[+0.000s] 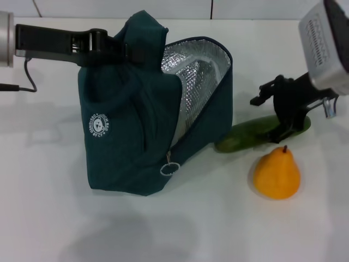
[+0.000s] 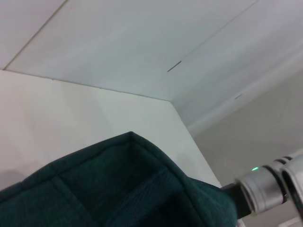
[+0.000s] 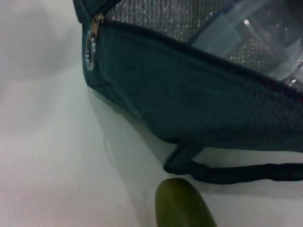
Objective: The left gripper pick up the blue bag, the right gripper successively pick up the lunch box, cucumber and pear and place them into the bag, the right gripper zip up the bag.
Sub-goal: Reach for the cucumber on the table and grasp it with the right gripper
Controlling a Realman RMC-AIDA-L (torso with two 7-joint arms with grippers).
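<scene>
The blue bag (image 1: 136, 136) hangs upright over the table with its mouth open to the right and its silver lining showing. My left gripper (image 1: 121, 48) is shut on the bag's top; the left wrist view shows the bag's fabric (image 2: 118, 189). Inside the bag lies the lunch box (image 3: 246, 33), seen through the opening. The cucumber (image 1: 248, 135) lies on the table just right of the bag, and its end (image 3: 182, 208) shows in the right wrist view. My right gripper (image 1: 288, 123) is down over the cucumber's right half. The pear (image 1: 277, 174) stands in front of it.
The ring zipper pull (image 1: 169, 168) hangs at the bag's lower front corner. A loose bag handle (image 3: 227, 172) rests on the white table (image 1: 218, 229) near the cucumber. A black cable (image 1: 22, 82) runs along the far left.
</scene>
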